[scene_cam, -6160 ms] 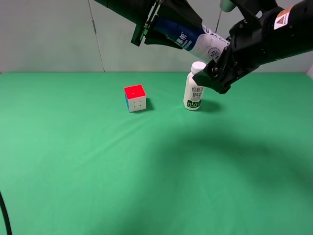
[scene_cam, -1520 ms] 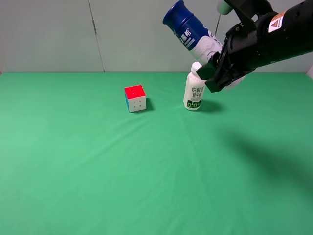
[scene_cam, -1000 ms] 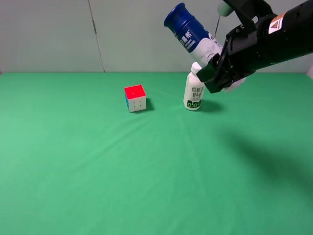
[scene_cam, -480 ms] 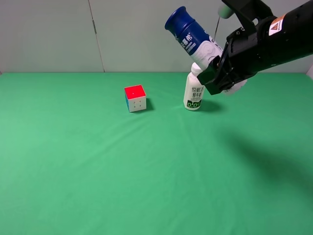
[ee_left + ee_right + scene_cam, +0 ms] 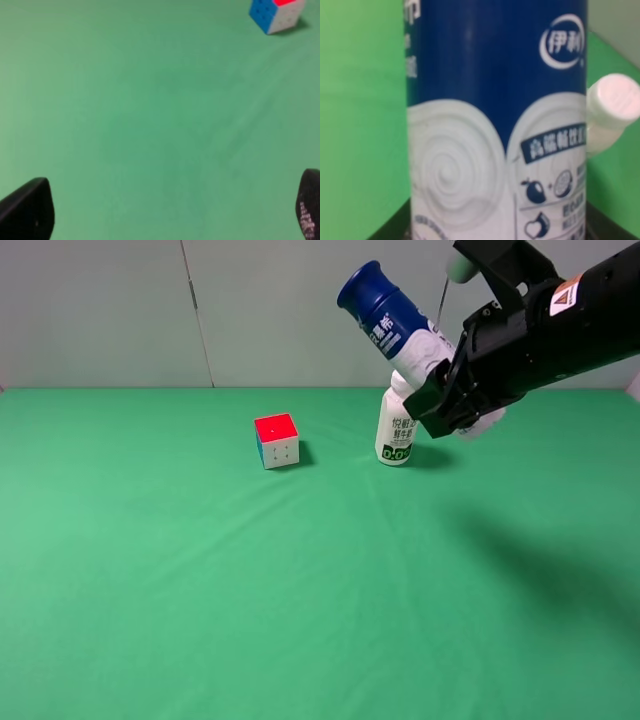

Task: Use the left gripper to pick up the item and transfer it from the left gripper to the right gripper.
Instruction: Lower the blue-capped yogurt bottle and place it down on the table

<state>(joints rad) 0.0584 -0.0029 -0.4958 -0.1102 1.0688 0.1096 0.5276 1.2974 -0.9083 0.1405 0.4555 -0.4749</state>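
Observation:
The item, a white bottle with a dark-blue cap [image 5: 393, 318], is held in the air, tilted with its cap up and to the left. My right gripper [image 5: 452, 392], on the black arm with the orange-white sticker, is shut on its lower end. The right wrist view is filled by the bottle's blue and white label [image 5: 495, 125]. My left gripper [image 5: 167, 210] is open and empty above the green cloth; its two fingertips [image 5: 27, 210] show far apart. The left arm is out of the exterior high view.
A white-capped bottle marked 0.0 [image 5: 397, 430] stands on the cloth just below and behind the held bottle; its cap shows in the right wrist view [image 5: 615, 100]. A red-topped puzzle cube [image 5: 277, 440] sits left of it and shows in the left wrist view [image 5: 277, 12].
The left gripper, which held the bottle's cap end earlier, has let go and left the exterior view. The bottle is now slightly further right and tilted more upright.

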